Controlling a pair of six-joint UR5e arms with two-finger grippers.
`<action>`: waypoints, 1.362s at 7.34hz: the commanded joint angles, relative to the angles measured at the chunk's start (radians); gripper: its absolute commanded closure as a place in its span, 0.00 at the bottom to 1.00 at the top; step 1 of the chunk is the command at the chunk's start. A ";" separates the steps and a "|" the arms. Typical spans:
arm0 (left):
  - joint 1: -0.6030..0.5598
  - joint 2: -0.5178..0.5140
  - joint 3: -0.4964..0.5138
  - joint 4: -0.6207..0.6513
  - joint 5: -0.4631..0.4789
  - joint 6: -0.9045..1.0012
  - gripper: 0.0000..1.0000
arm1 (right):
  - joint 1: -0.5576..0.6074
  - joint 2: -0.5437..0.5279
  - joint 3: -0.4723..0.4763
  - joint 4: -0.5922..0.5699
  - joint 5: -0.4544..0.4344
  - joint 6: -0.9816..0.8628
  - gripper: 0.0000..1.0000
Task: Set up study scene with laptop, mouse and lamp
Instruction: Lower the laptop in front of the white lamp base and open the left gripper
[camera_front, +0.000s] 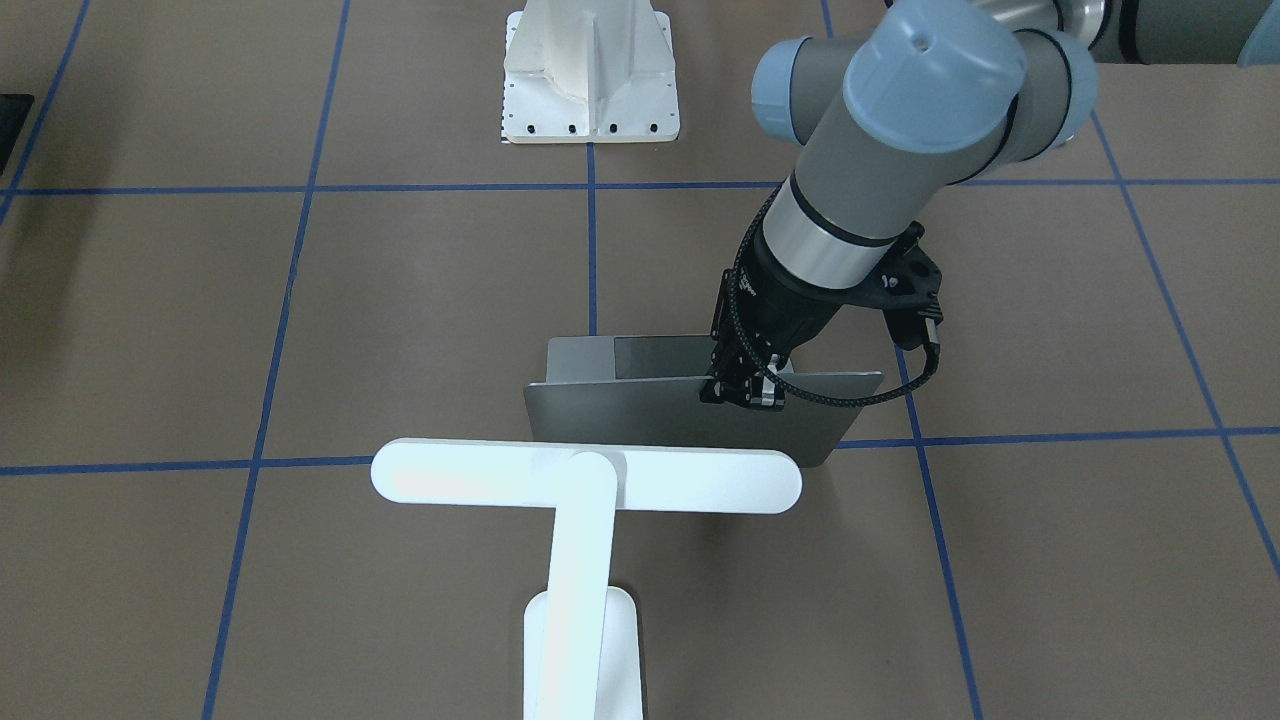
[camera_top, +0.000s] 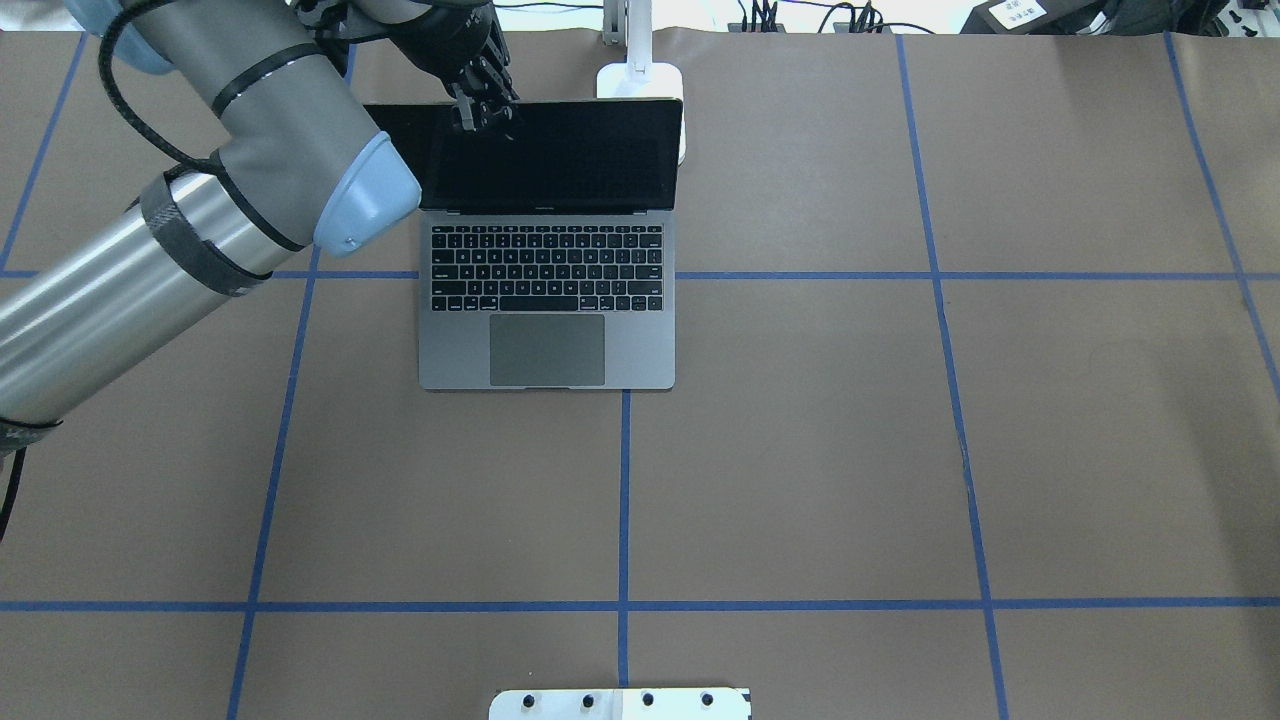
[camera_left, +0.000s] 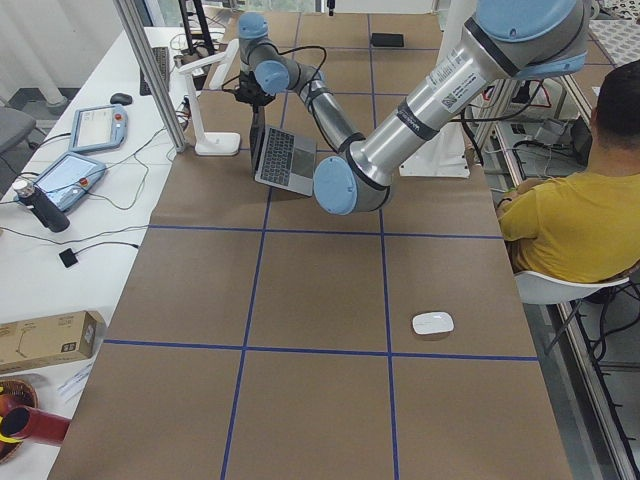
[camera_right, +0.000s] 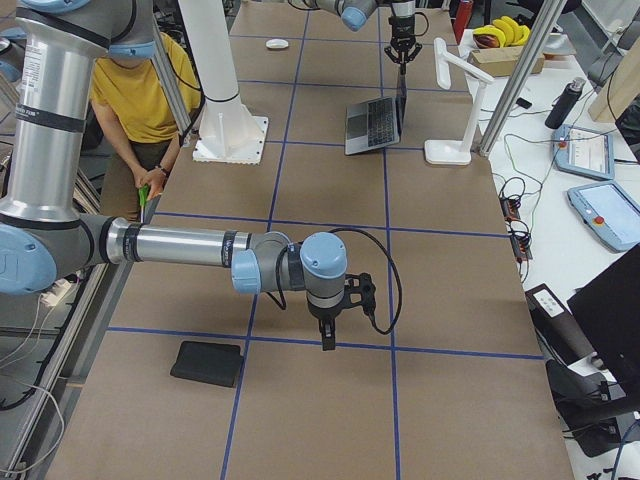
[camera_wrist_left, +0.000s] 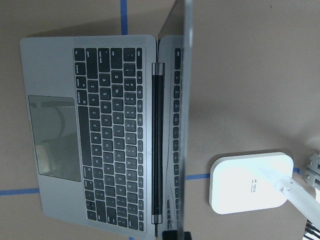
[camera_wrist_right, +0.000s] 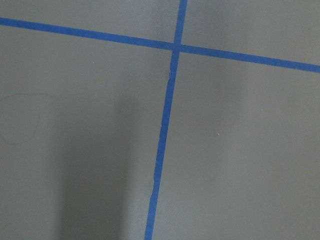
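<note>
The grey laptop (camera_top: 548, 345) stands open at the far middle of the table, keyboard towards the robot. My left gripper (camera_front: 738, 390) is shut on the top edge of its upright lid (camera_front: 620, 410), a little left of the lid's middle in the overhead view (camera_top: 482, 112). Just behind the lid stands the white lamp (camera_front: 585, 475), its base (camera_wrist_left: 250, 182) beside the hinge. The white mouse (camera_left: 432, 322) lies far off, near the table's left end. My right gripper (camera_right: 328, 338) hangs low over bare table near the right end; I cannot tell whether it is open or shut.
A flat black mat (camera_right: 207, 363) lies near the right arm. The white flared pedestal (camera_front: 590, 75) is bolted at the robot's side. A person in a yellow shirt (camera_left: 580, 210) sits by the table. Tablets and cables lie on the side bench (camera_right: 590, 160).
</note>
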 joint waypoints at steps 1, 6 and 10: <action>0.018 -0.004 0.050 -0.039 0.010 -0.003 1.00 | 0.000 0.000 0.000 0.000 0.000 0.000 0.00; 0.028 -0.005 0.114 -0.076 0.026 0.008 0.01 | 0.000 0.000 0.000 0.000 0.000 0.000 0.00; 0.022 0.028 0.024 -0.084 0.018 0.051 0.00 | 0.000 0.001 0.000 0.000 0.000 0.000 0.00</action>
